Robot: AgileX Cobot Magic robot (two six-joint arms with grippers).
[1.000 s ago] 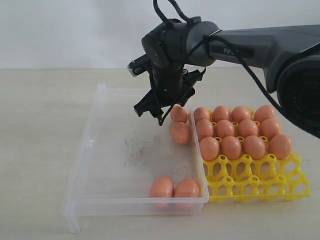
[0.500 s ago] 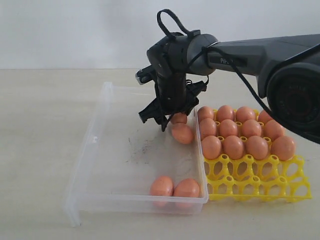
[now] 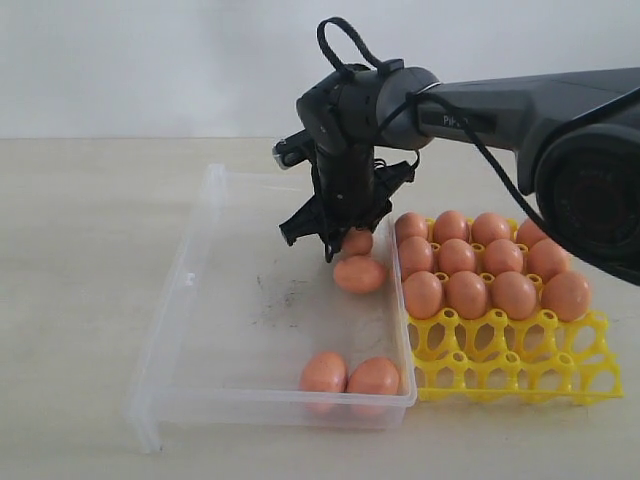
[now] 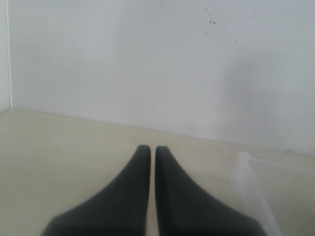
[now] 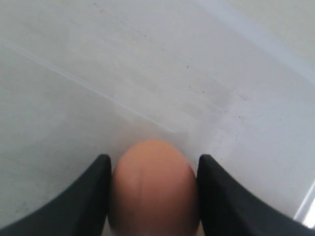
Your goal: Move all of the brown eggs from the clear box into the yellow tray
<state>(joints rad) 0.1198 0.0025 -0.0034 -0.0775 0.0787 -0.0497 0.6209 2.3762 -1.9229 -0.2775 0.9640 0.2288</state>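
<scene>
Pale tabletop; low in clear box, right gripper pinched snug round one brown egg, for lifting into yellow tray

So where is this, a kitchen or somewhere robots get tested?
Most likely a robot testing lab, not a kitchen: a dark grey jointed robot arm works over a plain beige tabletop before a plain white wall, moving smooth orange-brown eggs into a bright yellow plastic lattice tray.
</scene>
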